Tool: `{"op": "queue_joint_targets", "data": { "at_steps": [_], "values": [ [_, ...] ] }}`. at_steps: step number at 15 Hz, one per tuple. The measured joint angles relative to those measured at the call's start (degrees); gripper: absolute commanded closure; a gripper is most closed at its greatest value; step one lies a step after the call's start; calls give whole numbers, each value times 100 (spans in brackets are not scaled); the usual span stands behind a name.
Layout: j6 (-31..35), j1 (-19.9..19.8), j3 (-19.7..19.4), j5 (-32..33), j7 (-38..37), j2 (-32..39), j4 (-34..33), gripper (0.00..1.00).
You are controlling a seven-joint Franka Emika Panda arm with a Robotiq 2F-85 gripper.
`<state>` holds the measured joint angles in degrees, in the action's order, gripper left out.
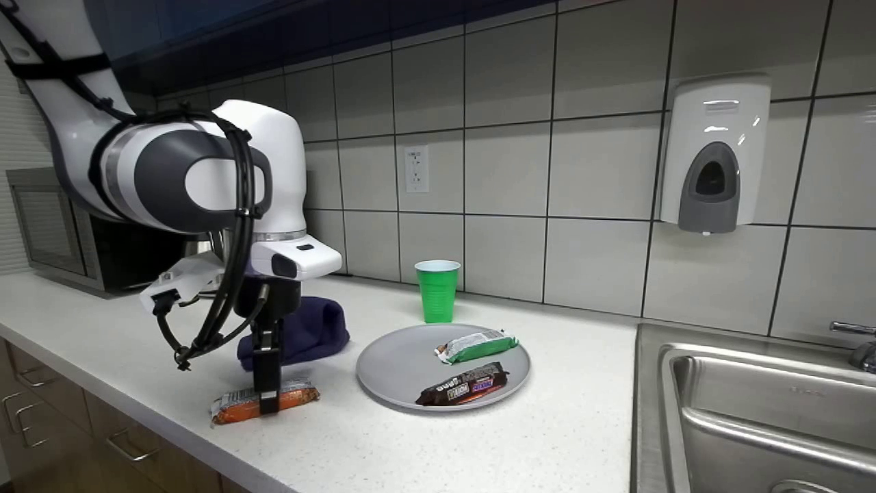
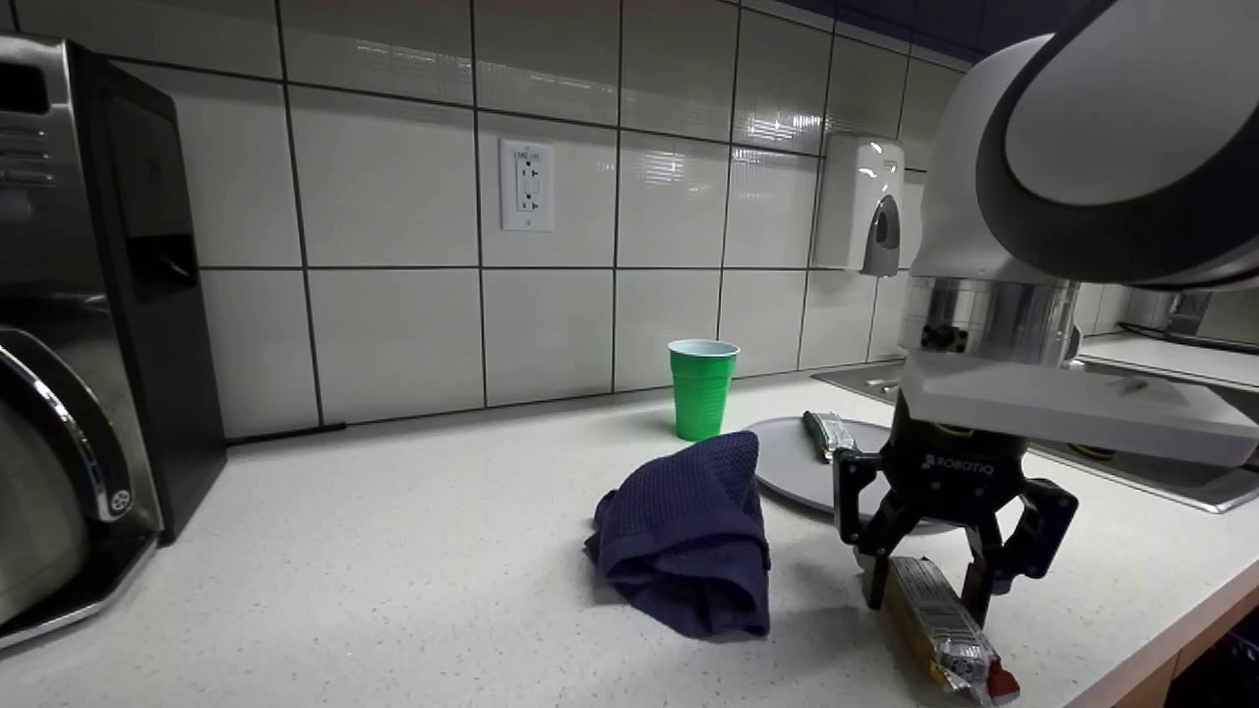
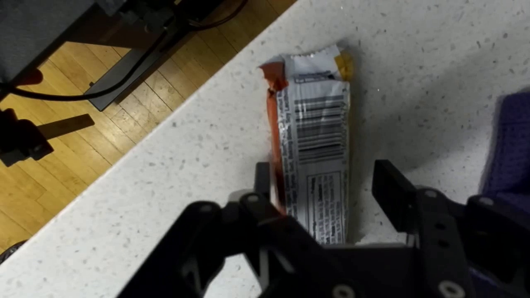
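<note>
An orange-edged wrapped bar [image 1: 301, 395] lies on the white counter, with its silver barcode side up in the wrist view [image 3: 316, 124]. It also shows in an exterior view [image 2: 934, 619]. My gripper [image 3: 325, 178] points down and is open, with one finger on each side of the bar. In the wrist view the left finger is close against the bar; a gap separates the right finger from it. A dark purple cloth [image 2: 684, 541] lies crumpled beside the gripper. A grey plate [image 1: 393, 370] holds a green wrapped bar [image 1: 477, 346] and a brown wrapped bar [image 1: 465, 387].
A green cup [image 1: 438, 291] stands behind the plate by the tiled wall. A steel sink [image 1: 766, 424] is set into the counter beyond the plate. A steel and black appliance [image 2: 148, 295] stands at the other end. The counter's front edge [image 3: 136, 142] runs near the bar.
</note>
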<state>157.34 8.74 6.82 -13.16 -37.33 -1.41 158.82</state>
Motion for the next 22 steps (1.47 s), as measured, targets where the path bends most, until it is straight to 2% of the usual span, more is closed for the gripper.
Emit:
{"op": "queue_joint_targets", "data": {
  "at_steps": [2,3,13,22],
  "values": [
    [0,0,0,0,0,0,0,81],
    [0,0,-1,0,0,0,0,83],
    [0,-19,-6,26,0,-23,-6,83],
    [-93,-406,-174,683,-9,-333,-261,83]
  ]
}}
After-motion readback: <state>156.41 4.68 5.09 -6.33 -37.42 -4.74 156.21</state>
